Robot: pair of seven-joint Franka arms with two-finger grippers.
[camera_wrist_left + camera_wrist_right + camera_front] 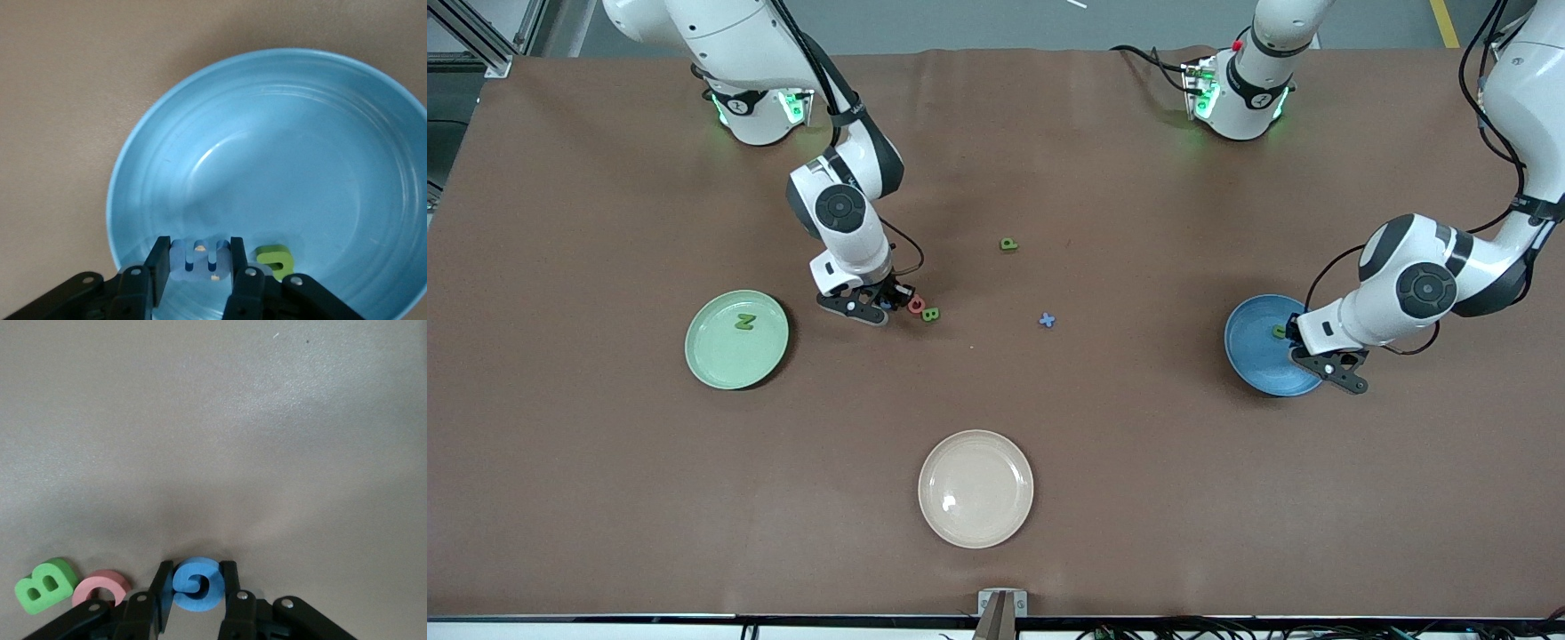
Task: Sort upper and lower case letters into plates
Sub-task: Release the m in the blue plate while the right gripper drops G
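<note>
My left gripper (198, 250) is shut on a pale blue letter (199, 261) just over the blue plate (280, 167), beside a green letter (275, 261) lying in it. The front view shows this gripper (1292, 338) over that plate (1254, 351). My right gripper (195, 573) is shut on a blue curled letter (195, 585) that rests on the table. Next to it lie a pink letter (100, 588) and a green B (45, 585). The pale green plate (725, 356), toward the right arm's end, holds one green letter (744, 322).
A green p (1008, 244) and a blue x (1047, 320) lie loose mid-table. A cream-beige plate (975, 488) sits nearer the front camera, with nothing in it. The brown table cover (605, 498) stretches bare around it.
</note>
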